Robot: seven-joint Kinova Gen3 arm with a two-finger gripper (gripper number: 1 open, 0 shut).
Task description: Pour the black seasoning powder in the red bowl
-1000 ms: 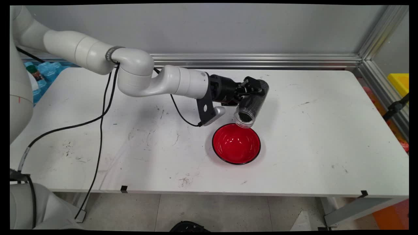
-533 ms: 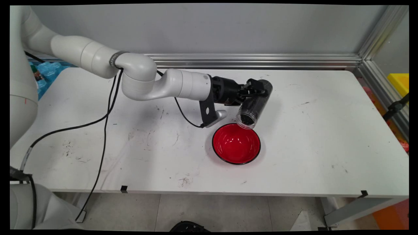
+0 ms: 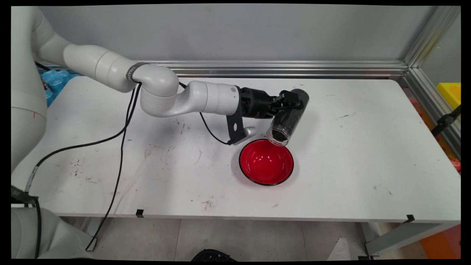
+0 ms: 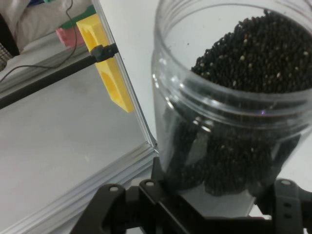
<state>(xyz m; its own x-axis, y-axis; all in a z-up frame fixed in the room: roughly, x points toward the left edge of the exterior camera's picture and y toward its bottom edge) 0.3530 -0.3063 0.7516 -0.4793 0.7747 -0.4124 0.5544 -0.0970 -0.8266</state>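
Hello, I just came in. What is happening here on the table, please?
The gripper holds a clear plastic jar full of small black grains. The jar is tilted, with its open mouth low over the far rim of a red bowl on the white table. The bowl looks empty.

White counter (image 3: 368, 147) scuffed with dark marks, a silver aluminium rail (image 3: 287, 68) running along the grey wall behind — over on the right edge, a yellow block (image 3: 449, 94), and blue packaging (image 3: 59, 79) peeking out far left.
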